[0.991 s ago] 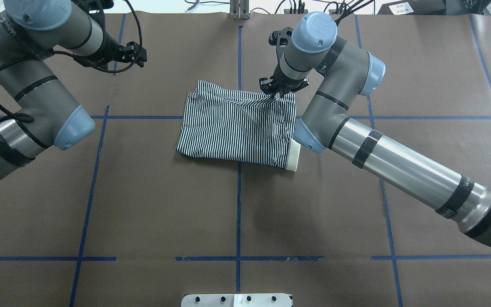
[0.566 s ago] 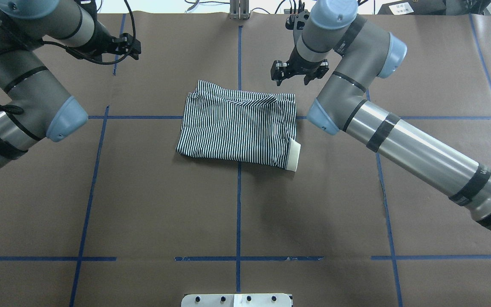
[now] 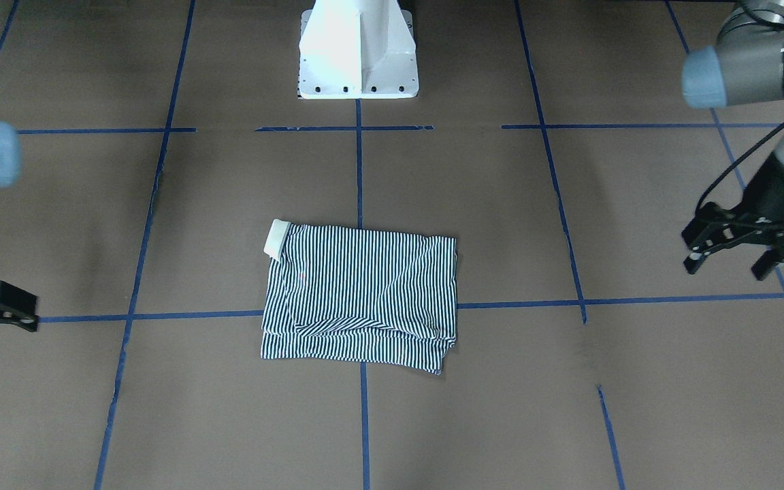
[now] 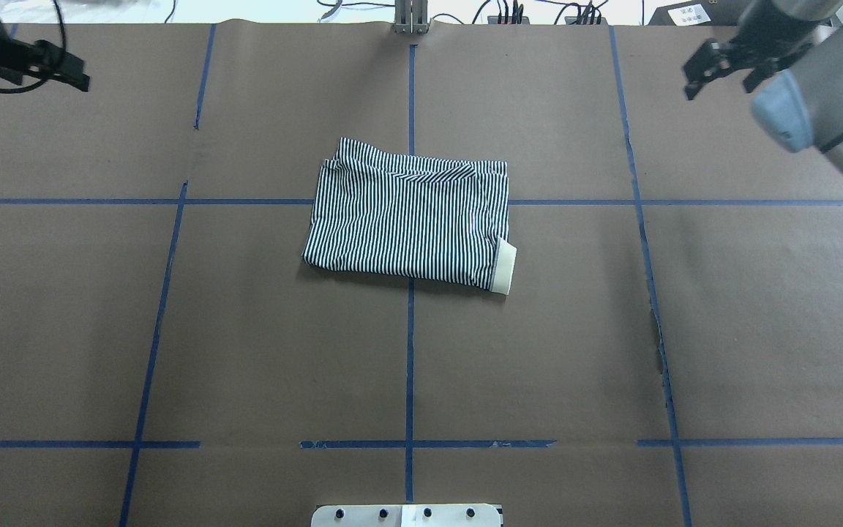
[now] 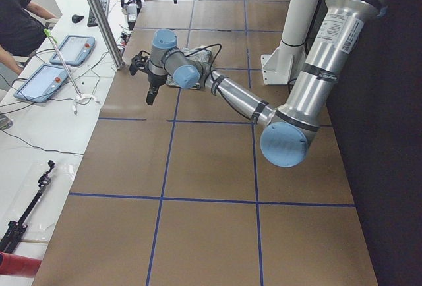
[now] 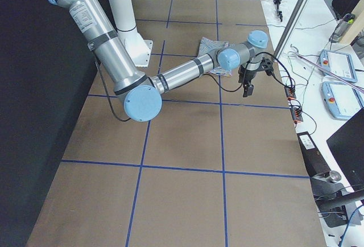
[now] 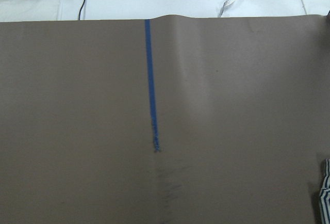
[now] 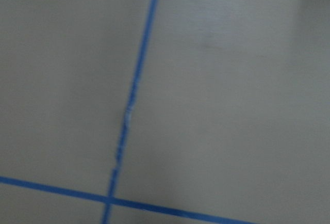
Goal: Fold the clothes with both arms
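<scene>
Brown paper table, blue tape grid, and dead centre lies the navy-and-white striped polo shirt, folded into a tidy rectangle with a cream band poking out at its near right corner. Black left gripper hangs toward the far left corner, fingers spread, empty. Black right gripper sits out toward the far right corner, likewise parted. Looks finished to me, so best to keep both arms high and wide with nothing snagging that bundle.

Overhead, front cams share shirt.
</scene>
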Controlling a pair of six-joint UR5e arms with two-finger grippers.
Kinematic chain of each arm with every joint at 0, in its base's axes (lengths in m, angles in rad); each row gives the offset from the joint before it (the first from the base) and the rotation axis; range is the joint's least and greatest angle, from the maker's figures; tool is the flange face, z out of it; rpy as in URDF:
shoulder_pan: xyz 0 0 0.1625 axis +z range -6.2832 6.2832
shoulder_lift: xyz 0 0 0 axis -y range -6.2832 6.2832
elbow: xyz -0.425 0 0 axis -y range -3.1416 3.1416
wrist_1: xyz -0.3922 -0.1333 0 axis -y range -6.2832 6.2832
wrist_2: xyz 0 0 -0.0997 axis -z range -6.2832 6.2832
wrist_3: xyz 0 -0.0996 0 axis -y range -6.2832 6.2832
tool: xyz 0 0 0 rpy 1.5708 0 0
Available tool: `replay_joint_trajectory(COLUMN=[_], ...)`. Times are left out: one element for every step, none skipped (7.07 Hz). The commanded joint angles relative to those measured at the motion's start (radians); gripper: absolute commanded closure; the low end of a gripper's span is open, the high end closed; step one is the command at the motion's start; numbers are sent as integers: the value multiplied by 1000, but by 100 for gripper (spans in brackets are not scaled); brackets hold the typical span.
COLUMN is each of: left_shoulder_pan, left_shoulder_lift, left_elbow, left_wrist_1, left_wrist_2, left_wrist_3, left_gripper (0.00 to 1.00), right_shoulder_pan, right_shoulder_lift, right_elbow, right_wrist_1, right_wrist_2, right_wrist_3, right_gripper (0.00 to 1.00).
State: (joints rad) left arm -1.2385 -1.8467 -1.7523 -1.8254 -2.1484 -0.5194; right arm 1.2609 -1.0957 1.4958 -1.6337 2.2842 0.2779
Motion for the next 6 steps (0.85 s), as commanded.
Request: replay_joint_trajectory(left_shoulder_pan=[-238,-306,-311,-302,-302,-302], left_shoulder_lift=[195,263,308,311,351,346], left_elbow=[-9,-12,-15,-3,16,52], left_wrist_1=[2,6,-9,-12,-17,-12], left_wrist_2=[-114,-126,-126,-96,-91,-96], left_wrist_3=[466,602,602,598,602,604], left_gripper=[0,0,0,0,0,0], right_shoulder_pan=[226,308,314,316,302,302], right_shoulder_lift=[-174,-250,-333,-386,-413,-427], right_elbow=[26,30,58,93,124,124], right_wrist_1=[-130,-129,-109,-101,-34,12], right_wrist_2=[29,31,23,38,35,37], right_wrist_3=[-370,-463,-448,-401,-378,-370], right_gripper=[0,0,0,0,0,0])
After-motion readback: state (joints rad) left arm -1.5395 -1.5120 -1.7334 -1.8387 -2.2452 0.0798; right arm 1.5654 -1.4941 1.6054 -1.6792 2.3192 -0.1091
